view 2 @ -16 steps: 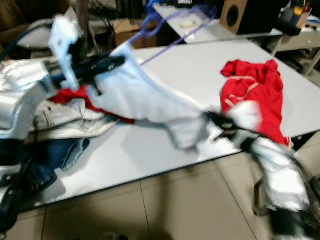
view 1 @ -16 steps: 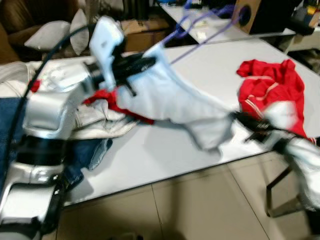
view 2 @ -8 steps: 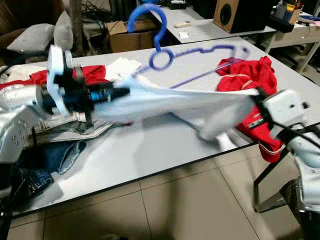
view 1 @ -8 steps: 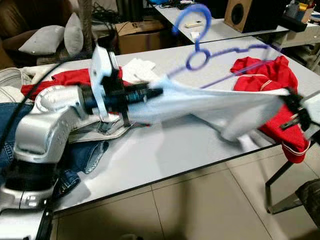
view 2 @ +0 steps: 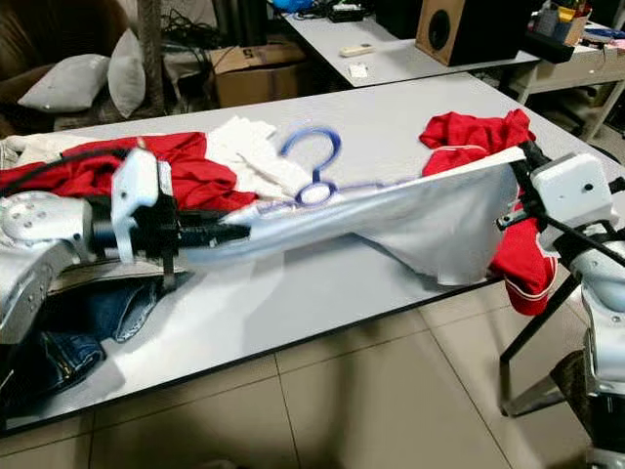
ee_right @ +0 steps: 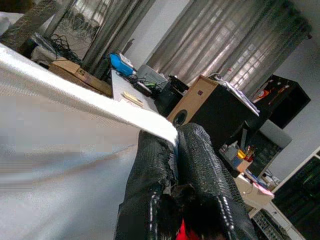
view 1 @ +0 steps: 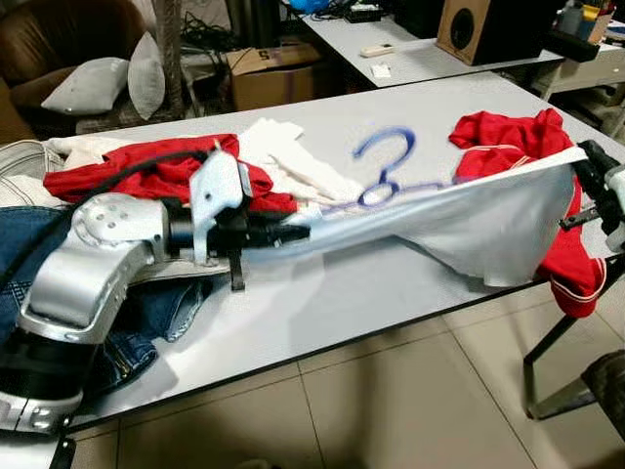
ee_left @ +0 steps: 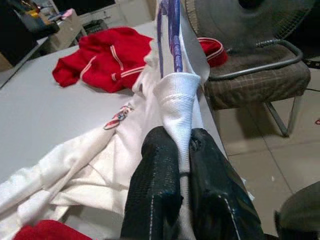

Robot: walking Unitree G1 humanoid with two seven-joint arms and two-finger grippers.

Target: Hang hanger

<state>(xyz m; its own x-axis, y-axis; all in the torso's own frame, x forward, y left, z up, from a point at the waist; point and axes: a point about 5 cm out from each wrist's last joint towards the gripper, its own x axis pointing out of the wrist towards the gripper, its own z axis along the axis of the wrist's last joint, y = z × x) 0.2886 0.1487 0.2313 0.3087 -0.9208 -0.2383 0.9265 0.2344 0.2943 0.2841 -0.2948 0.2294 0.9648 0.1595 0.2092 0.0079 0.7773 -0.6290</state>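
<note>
A white garment (view 1: 469, 220) is stretched low over the grey table (view 1: 322, 303) between my two grippers. My left gripper (view 1: 298, 234) is shut on its ribbed edge at the table's left; the wrist view shows black fingers (ee_left: 155, 170) pinching that white fabric. My right gripper (view 1: 583, 158) is shut on the garment's far corner beyond the table's right end, as in the right wrist view (ee_right: 172, 142). A blue hanger (view 1: 386, 161) sits only partly inside the garment, its hook sticking up blurred above the cloth. The hanger's arm (ee_left: 172, 35) runs into the fabric.
A red garment (view 1: 518, 142) lies at the table's right end, another red one (view 1: 146, 176) and jeans (view 1: 146, 303) at the left, a white cloth (view 1: 293, 161) behind. A metal chair frame (view 1: 562, 376) stands right. Box (view 1: 273, 73), pillows (view 1: 88, 83) and speaker (view 1: 488, 29) lie beyond.
The hanger and the white garment's left end have come down from up in the air to just above the table. The left gripper has lowered, the right has risen, and both still hold the cloth taut.
</note>
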